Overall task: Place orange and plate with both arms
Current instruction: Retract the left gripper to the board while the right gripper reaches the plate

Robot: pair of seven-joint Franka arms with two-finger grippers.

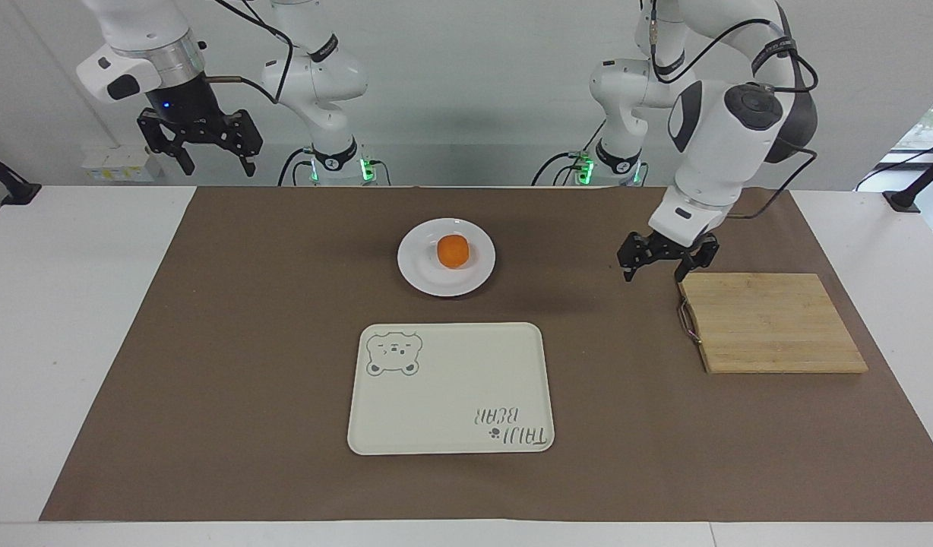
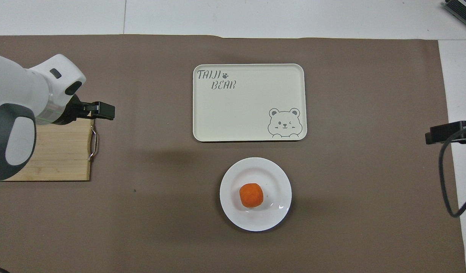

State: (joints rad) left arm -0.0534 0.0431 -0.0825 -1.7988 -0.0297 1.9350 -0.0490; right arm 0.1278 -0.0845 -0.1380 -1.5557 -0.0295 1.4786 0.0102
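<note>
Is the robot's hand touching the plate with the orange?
Apart. The facing view shows bare brown mat between the left hand and the plate.

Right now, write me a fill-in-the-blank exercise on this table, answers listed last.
1. The orange rests on the white ____.
2. The plate lies nearer to the robots than the bear-print ____.
3. The left gripper, holding nothing, hangs by a corner of the wooden ____.
4. The right gripper waits raised at the right arm's end, its fingers ____.

Answers: plate; tray; cutting board; open
</note>
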